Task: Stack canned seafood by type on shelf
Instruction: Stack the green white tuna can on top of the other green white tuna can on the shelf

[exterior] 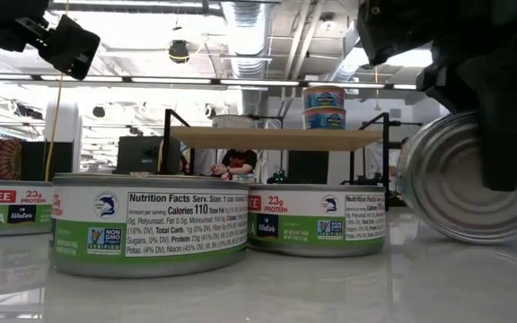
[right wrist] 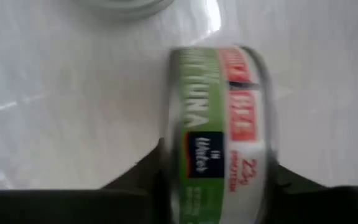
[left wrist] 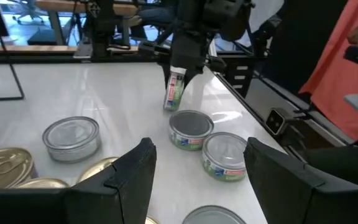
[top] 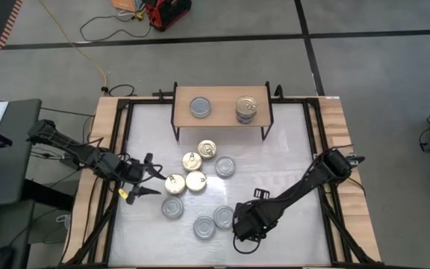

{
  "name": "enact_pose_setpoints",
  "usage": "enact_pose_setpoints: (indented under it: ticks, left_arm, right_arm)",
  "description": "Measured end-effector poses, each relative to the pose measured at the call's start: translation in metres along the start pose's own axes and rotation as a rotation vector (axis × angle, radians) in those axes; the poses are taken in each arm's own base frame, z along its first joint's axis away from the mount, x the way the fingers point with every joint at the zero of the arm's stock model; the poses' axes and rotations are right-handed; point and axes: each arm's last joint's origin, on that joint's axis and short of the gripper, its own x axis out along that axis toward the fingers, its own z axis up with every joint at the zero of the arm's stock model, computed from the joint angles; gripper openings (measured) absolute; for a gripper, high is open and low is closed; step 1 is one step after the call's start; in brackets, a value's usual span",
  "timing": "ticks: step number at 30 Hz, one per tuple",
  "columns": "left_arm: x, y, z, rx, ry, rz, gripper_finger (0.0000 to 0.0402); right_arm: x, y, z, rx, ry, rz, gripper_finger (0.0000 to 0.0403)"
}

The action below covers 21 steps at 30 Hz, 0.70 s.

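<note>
The light-wood shelf (top: pixel 222 119) stands at the table's far edge and bears one silver-lidded tin (top: pixel 200 107) and a stack of gold-lidded tins (top: pixel 246 108). Several gold-lidded tins (top: pixel 192 170) and silver-lidded tins (top: pixel 204 226) rest flat on the white tabletop. My right gripper (top: pixel 246 228) is near the table's near edge, shut on a green-labelled tin (right wrist: pixel 219 130) turned on edge. My left gripper (top: pixel 149 179) hovers open just left of the gold-lidded cluster, its fingers (left wrist: pixel 135 180) apart and touching nothing. My right gripper pinches the tin by its two flat faces, one finger (right wrist: pixel 135 183) on each side, so the labelled wall (right wrist: pixel 197 149) faces the wrist camera. The fingers come from above, pointing down. The tin (exterior: pixel 460 179) stands on edge; whether its lower rim touches the table, I cannot tell.
Two silver-lidded tins (left wrist: pixel 191 129) (left wrist: pixel 225 155) lie right beside the held tin. Black rails and wooden borders (top: pixel 107 127) frame the white tabletop. There is bare table between the cluster and the shelf's legs (top: pixel 265 133). A person in orange (left wrist: pixel 347 68) stands beyond the table's edge.
</note>
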Motion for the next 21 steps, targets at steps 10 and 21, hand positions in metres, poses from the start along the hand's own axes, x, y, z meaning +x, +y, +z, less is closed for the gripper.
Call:
enact_pose_setpoints:
  ticks: [10, 21]
  left_arm:
    - [0.001, 0.007, -0.001, -0.036, -0.012, 0.231, 0.0233]
    - [0.006, 0.009, -0.024, -0.107, -0.205, 0.227, 0.0233]
  right_arm:
    - [-0.03, -0.015, 0.012, -0.095, -0.187, -0.284, 0.0152]
    - [-0.073, -0.063, 0.096, -0.434, -0.53, -0.81, 0.0159]
